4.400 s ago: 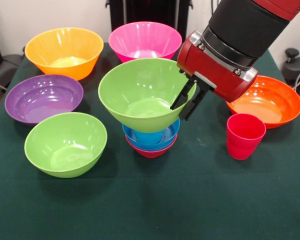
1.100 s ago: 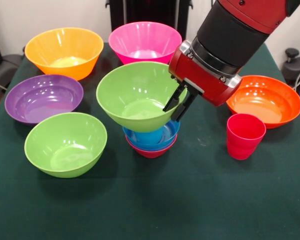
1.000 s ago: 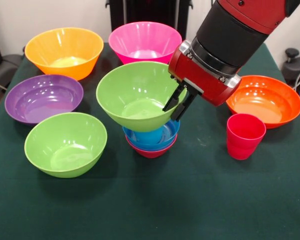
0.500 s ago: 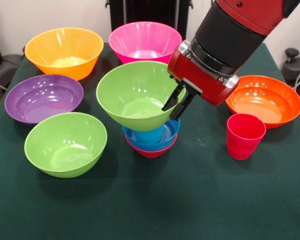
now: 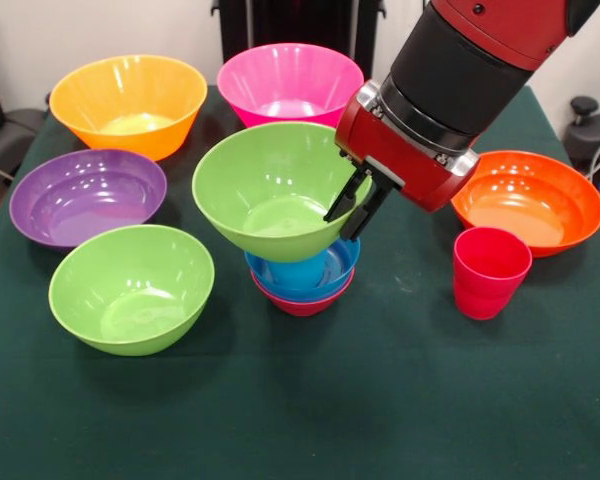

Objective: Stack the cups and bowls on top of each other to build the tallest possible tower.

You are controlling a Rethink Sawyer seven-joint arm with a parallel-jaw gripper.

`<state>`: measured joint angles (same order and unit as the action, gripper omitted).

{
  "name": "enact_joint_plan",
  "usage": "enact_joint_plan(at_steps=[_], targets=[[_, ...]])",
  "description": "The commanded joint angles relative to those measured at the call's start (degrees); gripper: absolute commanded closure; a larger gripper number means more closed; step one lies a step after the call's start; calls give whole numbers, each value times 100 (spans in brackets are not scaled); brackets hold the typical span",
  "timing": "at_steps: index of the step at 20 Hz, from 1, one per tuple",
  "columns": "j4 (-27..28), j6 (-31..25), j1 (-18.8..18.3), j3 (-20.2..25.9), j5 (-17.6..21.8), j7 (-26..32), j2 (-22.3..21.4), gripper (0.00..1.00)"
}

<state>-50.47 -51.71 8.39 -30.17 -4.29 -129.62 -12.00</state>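
Surface: dark green cloth on the table (image 5: pixel 400 400), with bowls spread over most of it.
Gripper: the gripper (image 5: pixel 352 207) comes down at a slant from the upper right; its two black fingers sit on both sides of the rim of the raised green bowl (image 5: pixel 275 185), one inside and one outside, and they seem pinched on that rim.
Held bowl: it is tilted a little and sits over the tower (image 5: pixel 302 275); I cannot tell if its bottom already rests on the blue cup (image 5: pixel 305 270).
Tower: the blue cup stands in a small blue bowl (image 5: pixel 332 277), which lies in a small red bowl (image 5: pixel 302 304).
Around: a red cup (image 5: pixel 490 270) near on the right, an orange bowl (image 5: pixel 528 200) behind it, a second green bowl (image 5: pixel 130 287) on the left, then purple (image 5: pixel 85 195), yellow-orange (image 5: pixel 130 100) and pink (image 5: pixel 290 78) bowls.
Risk: the wide bowl on a narrow cup is top-heavy; if it is let go while off-centre or tilted, I judge it may tip and slide off.
Risk two: fingers leaving the rim sideways could drag the bowl and shake the tower.
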Motion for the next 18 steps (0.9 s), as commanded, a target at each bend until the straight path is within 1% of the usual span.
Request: enact_joint_plan(at_steps=[1,18], targets=[[-473,381,138,554,337,-92,124,100],[-511,512,146,591,287,-107,125,100]])
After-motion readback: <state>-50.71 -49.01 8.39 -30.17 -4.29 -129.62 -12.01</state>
